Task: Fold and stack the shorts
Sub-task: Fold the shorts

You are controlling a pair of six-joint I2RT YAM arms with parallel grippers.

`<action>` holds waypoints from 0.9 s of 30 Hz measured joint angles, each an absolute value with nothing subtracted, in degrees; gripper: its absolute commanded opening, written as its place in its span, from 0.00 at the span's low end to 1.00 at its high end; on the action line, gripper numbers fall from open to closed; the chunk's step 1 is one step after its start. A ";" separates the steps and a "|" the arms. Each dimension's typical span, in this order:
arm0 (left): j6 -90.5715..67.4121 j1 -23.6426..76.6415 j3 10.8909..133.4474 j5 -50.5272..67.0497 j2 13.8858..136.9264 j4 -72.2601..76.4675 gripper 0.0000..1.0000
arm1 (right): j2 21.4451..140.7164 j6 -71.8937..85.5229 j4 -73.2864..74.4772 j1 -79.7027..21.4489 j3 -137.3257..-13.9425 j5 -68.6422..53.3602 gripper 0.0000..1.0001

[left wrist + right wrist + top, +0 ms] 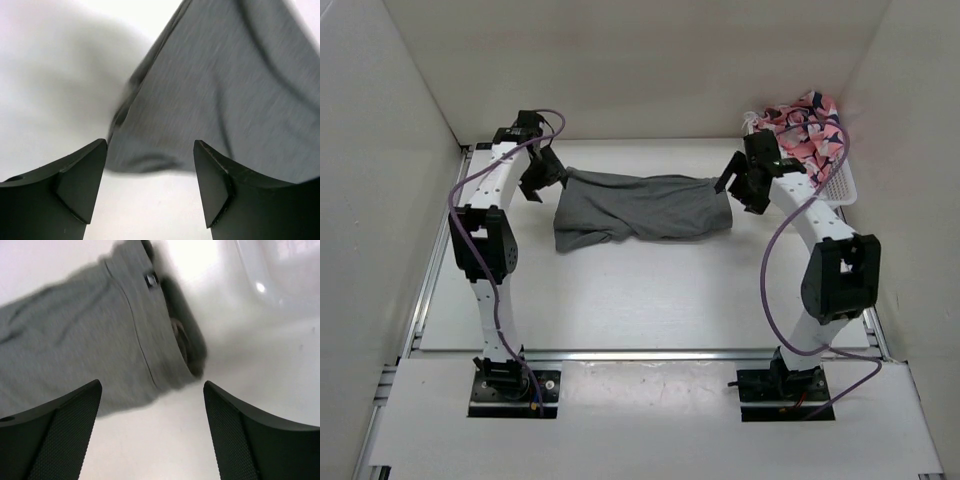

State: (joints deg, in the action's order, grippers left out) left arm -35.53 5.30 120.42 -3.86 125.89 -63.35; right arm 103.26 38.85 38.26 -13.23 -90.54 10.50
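The grey shorts point(640, 208) lie in a long crumpled band across the far middle of the white table. My left gripper point(536, 178) is open and empty just off the shorts' left end. In the left wrist view the grey cloth point(225, 90) lies beyond my spread fingers point(75, 180), apart from them. My right gripper point(740, 185) is open and empty just off the right end. In the right wrist view the waistband end point(150, 335) with a small eyelet lies ahead of my fingers point(240, 435), not between them.
A white basket point(840, 185) holding pink patterned cloth point(807, 125) stands at the far right corner, close behind my right arm. White walls close in the table on the left, back and right. A metal rail runs along the near edge.
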 measured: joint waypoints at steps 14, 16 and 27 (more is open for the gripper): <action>-35.22 5.26 101.36 0.19 125.56 -58.50 0.59 | 103.79 42.17 31.05 -9.15 -77.67 -0.51 0.68; -35.46 5.28 102.30 0.32 127.83 -58.26 0.23 | 106.24 42.72 30.37 -9.19 -78.65 -1.13 0.61; -36.05 8.10 108.77 -2.28 127.81 -60.16 0.10 | 109.73 43.53 29.89 -9.26 -80.64 -1.48 0.00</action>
